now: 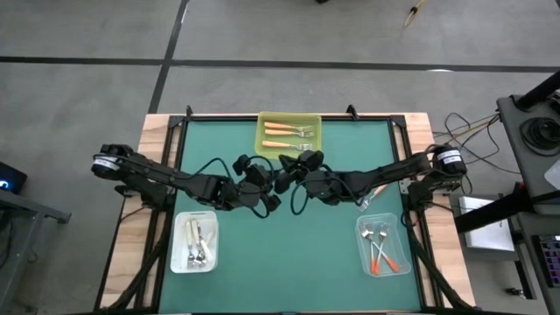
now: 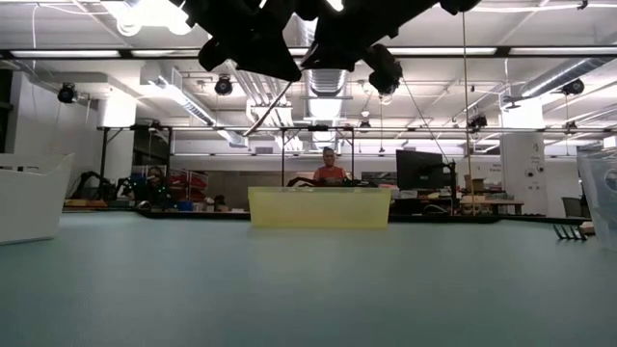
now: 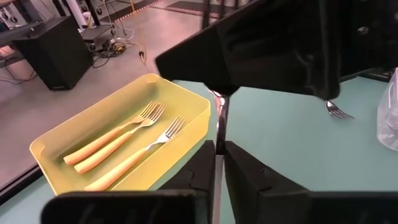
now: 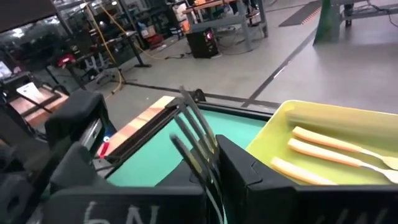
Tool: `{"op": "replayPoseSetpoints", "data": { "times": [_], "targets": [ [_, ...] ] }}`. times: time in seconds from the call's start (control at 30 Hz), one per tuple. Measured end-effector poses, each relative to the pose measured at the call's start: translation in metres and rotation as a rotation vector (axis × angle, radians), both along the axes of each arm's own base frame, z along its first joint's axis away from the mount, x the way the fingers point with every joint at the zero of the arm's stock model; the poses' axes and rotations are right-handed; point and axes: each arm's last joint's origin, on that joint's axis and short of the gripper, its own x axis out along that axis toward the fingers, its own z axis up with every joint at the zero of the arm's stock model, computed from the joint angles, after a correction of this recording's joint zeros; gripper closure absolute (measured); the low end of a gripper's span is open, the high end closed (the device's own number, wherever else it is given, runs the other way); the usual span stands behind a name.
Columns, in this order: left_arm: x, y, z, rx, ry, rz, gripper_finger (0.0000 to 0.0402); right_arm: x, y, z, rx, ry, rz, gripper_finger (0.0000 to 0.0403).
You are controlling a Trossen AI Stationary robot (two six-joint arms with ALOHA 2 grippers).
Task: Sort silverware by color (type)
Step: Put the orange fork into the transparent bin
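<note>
- While both tools meet mid-surface (image 1: 332, 236), left tool (image 3: 219, 163) and right tool (image 4: 208, 165) clench one fork (image 4: 196, 134).
- Yellow tray (image 1: 263, 143) just beyond: three orange-handled forks (image 3: 118, 149).
- White bin (image 1: 178, 254), clear bin (image 1: 398, 254): near corners.

Two dark arms reach inward, meeting raised above the table's middle. The left gripper (image 3: 217, 163) and right gripper (image 4: 208, 163) are both closed, nearly touching each other.

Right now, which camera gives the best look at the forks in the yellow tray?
The left wrist view: three orange-handled forks lie fully visible in the yellow tray. The high view shows them small, the right wrist view only handles, and the low view just the tray's wall.
</note>
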Motion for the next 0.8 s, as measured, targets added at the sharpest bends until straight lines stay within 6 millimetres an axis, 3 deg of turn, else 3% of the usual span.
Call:
{"op": "replayPoseSetpoints", "data": {
  "times": [0.37,0.57,0.67,0.8],
  "targets": [
    [-0.003,0.000,0.001,0.003,0.030,-0.028,0.0277,-0.007,0.000,-0.003,0.015,0.110,0.027,0.0395],
    [-0.013,0.001,0.002,0.008,0.121,-0.066,0.0254,-0.018,-0.002,0.001,0.039,0.210,0.059,0.0395],
    [-0.020,-0.002,0.006,-0.006,0.170,-0.195,0.0254,-0.026,-0.002,0.005,0.043,0.291,0.158,0.0395],
    [-0.030,-0.009,0.005,-0.032,0.195,-0.521,0.0264,-0.039,0.000,0.011,0.044,0.403,0.338,0.0395]
  ]
}}
